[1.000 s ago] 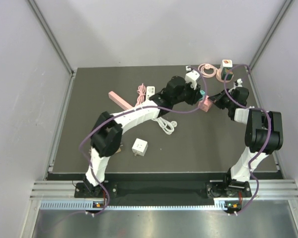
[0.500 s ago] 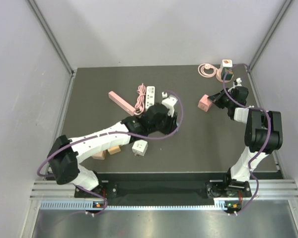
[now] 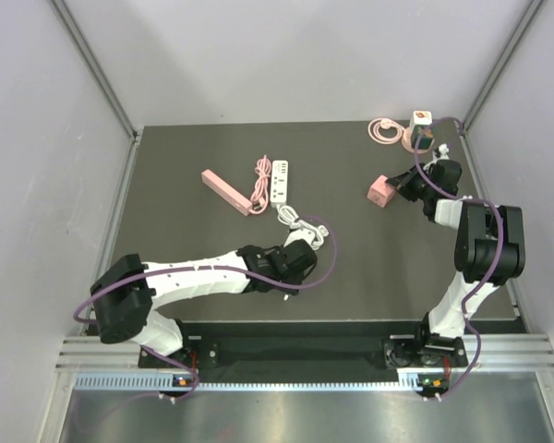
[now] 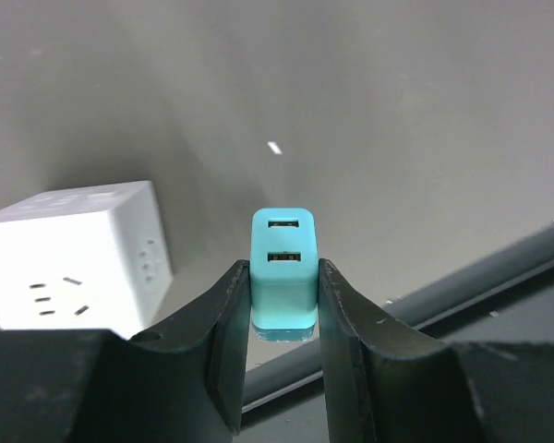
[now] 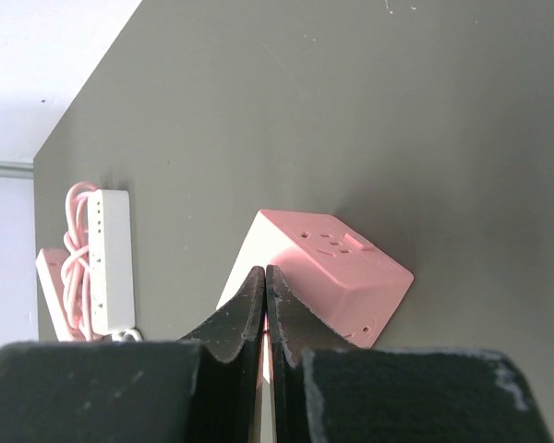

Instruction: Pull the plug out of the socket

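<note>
Pulling back toward the near edge, your left gripper (image 4: 283, 281) has carried the teal plug (image 4: 283, 254) well away from the pink socket (image 3: 379, 191); a second ago it was up at that socket, close to the right gripper, and now it sits low over the front middle of the table (image 3: 397, 268); its fingers are pinching the plug by its two flat sides, with the USB face pointing outward; a white cube socket (image 4: 74, 249) lies just beside it, to the left in the left wrist view; your right gripper (image 5: 265, 277) has not shifted, its fingers pressed together on nothing, with the tips at the pink socket's side, though you cannot tell from here whether they touch; the pink socket has stayed at the far right of the table, and its visible faces carry no plug; by my reading the pull itself is done, so all that remains is setting the plug down and letting go.
</note>
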Tool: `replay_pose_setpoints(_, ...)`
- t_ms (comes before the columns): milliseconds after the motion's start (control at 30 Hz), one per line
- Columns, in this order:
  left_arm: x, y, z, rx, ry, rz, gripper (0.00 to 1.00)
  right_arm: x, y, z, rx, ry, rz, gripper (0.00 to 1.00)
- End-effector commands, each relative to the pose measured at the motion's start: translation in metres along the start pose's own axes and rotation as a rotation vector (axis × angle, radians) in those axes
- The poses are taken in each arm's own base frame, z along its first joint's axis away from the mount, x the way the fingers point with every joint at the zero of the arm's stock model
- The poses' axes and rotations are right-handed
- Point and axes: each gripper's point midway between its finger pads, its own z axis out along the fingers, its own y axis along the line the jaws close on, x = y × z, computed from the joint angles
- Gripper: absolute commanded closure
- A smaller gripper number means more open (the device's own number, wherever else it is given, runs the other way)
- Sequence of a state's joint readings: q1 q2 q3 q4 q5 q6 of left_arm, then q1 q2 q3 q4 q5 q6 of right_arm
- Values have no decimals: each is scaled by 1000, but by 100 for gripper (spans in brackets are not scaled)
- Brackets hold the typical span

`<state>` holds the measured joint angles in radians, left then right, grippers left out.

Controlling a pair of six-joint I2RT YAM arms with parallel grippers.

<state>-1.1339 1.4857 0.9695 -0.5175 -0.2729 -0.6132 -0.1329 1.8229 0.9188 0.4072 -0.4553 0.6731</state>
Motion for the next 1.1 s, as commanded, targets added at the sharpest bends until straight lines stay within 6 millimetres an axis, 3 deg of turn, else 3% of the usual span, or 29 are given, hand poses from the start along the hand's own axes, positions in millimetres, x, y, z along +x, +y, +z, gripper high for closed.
replay_pose_setpoints(0,-12,12,-1,-87,-44,-28,100,62,-60,-5,216,172,43,100)
replay_pose_setpoints(333,-7,27,17,-225,2,9,100,63,-60,-5,213,171,42,100)
replay_pose_setpoints(433,-8,23,17,-205,-1,6,92,63,-60,-5,213,170,42,100)
replay_pose_setpoints(533,-9,21,17,-194,-7,1,79,63,-60,-5,212,171,39,100)
replay_pose_setpoints(567,-7,21,17,-192,-5,1,68,63,-60,-5,213,170,42,100)
replay_pose_setpoints(833,-10,24,11,-185,-28,-1,39,63,-60,-5,211,171,40,100)
replay_pose_setpoints(1067,-31,18,-8,-136,-109,-15,34,64,-60,-5,211,173,40,100)
